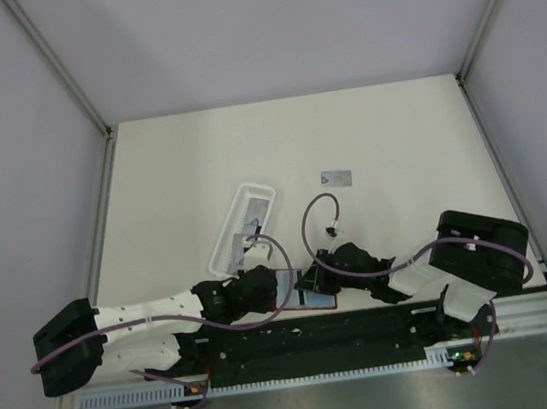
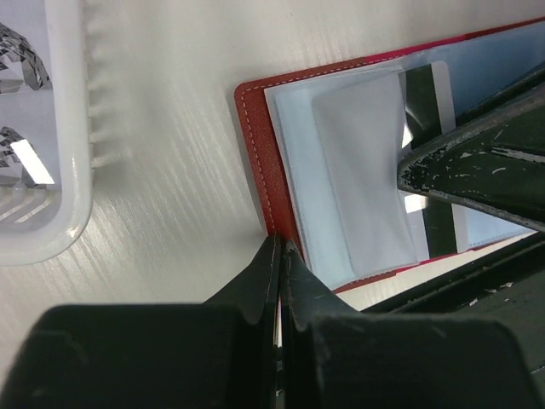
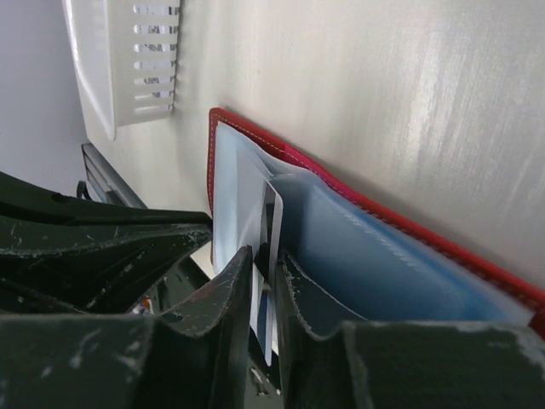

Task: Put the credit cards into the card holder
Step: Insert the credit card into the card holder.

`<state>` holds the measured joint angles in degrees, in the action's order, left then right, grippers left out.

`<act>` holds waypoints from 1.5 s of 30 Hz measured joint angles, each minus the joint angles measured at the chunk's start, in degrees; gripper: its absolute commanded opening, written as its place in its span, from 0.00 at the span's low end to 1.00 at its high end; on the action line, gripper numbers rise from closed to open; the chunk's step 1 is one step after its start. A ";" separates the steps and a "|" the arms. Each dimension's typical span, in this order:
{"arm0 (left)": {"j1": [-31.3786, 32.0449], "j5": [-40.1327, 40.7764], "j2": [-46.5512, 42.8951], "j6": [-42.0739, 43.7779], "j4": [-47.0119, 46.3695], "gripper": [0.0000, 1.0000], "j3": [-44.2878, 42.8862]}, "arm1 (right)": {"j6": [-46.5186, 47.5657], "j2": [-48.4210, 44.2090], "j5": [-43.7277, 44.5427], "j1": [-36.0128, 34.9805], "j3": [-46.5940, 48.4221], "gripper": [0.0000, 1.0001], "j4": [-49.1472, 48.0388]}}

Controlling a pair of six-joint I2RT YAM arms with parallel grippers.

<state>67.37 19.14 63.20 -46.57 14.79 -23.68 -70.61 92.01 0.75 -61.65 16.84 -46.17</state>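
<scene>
Far left on the bench (image 1: pixel 396 138) sits the long white slotted tray (image 1: pixel 226 243). There's something grey lying in its far end, probably cards, but it's too small to call. Just right of the tray, the left fingers (image 2: pixel 279 251) are pinched tight on the red edge of the card holder (image 2: pixel 260 162). The holder lies open and flat near the front of the bench, right between the two arms, pale pockets facing up. The right fingers (image 3: pixel 266 256) come in from the other side, narrowed down on a grey card (image 3: pixel 272 217) held edge-on. Its far end is tucked in among the holder's pockets, though I can't tell how deep. Further right and well back there's one more loose card (image 1: pixel 337 177), flat on the bench by itself and well apart from everything else.
</scene>
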 measured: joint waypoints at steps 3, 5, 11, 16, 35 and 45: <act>0.00 -0.04 0.02 0.00 -0.20 0.00 0.00 | 1.07 -3.37 -0.02 -0.11 0.13 0.28 5.33; 0.00 -0.17 0.02 0.02 -0.33 0.00 0.00 | 2.03 -6.03 0.07 -0.17 0.28 0.31 8.85; 0.00 -0.31 0.07 0.20 -0.85 0.00 0.00 | 5.01 -9.68 0.42 -0.22 3.96 0.37 19.80; 0.00 -0.90 0.07 0.24 -1.36 0.00 0.00 | 7.10 -12.92 2.32 -0.22 6.73 0.39 29.77; 0.00 -2.82 1.73 2.19 -4.70 0.00 0.00 | 11.02 -23.26 7.89 -0.22 11.15 0.42 55.63; 0.00 -3.85 3.10 3.30 -5.60 0.00 -1.09 | 16.00 -25.40 11.17 -0.22 16.85 0.28 65.68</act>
<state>67.37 15.29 66.30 -43.27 9.19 -24.77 -54.61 66.61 11.92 -61.87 33.69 19.51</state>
